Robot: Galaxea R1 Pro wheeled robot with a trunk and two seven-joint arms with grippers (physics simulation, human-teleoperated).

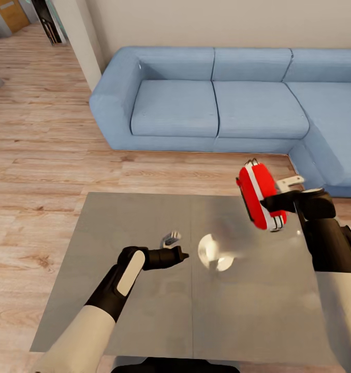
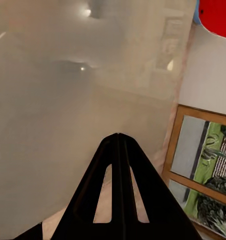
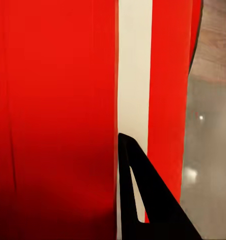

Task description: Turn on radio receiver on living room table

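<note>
Over on the left, the wood floor [image 1: 35, 155] runs up to the grey table [image 1: 118, 233], and the left gripper [image 1: 181, 255] hangs low over the middle of its glossy top, fingers pressed together with nothing between them. Just ahead of it a bright lamp glare [image 1: 216, 253] sits on the surface. Behind the table the blue sofa [image 1: 211, 103] lines the wall and turns the corner on the right. Further right, the radio [image 1: 259, 194] is up off the table, held in the air above its far right part, tilted on edge so its red body and white band face sideways. The right gripper [image 1: 279, 203] is clamped on it from the right; from the wrist one dark finger [image 3: 143, 200] lies against the white band [image 3: 134, 75]. So the radio is found and lifted, I'd say, but I can't see its dial from here, nor tell whether it is switched on; that step looks left to do
</note>
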